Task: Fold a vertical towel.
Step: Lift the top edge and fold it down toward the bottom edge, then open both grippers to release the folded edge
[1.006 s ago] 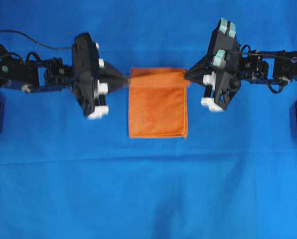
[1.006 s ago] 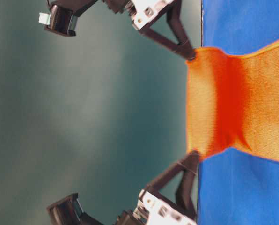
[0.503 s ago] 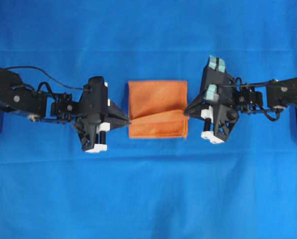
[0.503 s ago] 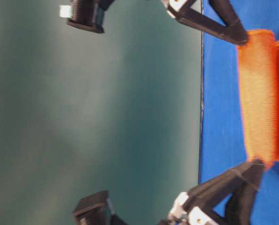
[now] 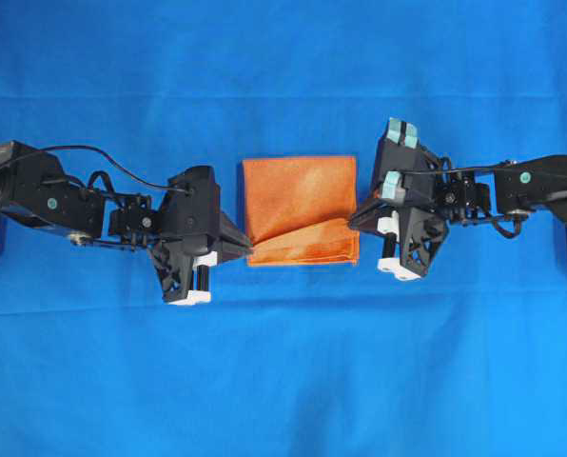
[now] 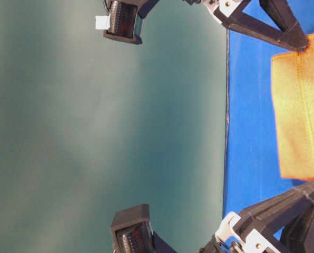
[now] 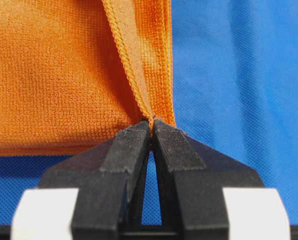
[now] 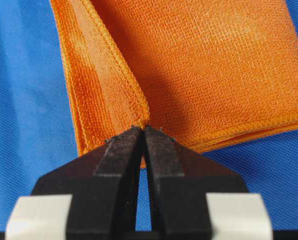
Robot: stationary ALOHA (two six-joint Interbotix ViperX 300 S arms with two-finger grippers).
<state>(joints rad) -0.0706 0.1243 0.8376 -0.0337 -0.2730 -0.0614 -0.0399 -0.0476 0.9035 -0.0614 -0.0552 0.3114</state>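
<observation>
The orange towel (image 5: 300,195) lies on the blue sheet at the table's middle, with its far part doubled over toward the near edge. My left gripper (image 5: 248,249) is shut on the towel's hem corner (image 7: 150,116) at the lower left. My right gripper (image 5: 353,217) is shut on the opposite hem corner (image 8: 141,119) at the right side. The folded-over layer slopes between the two grips and sits slightly above the layer beneath. In the table-level view the towel (image 6: 299,121) shows as a doubled orange band between both sets of black fingers.
A blue sheet (image 5: 283,381) covers the whole table. The left arm (image 5: 55,205) reaches in from the left edge and the right arm (image 5: 531,190) from the right edge. A dark wall (image 6: 94,132) fills the background of the table-level view.
Both grippers have carried the towel's far edge from the far end toward the near edge and lowered it, doubling the towel over itself. Both stay shut on the corners.
</observation>
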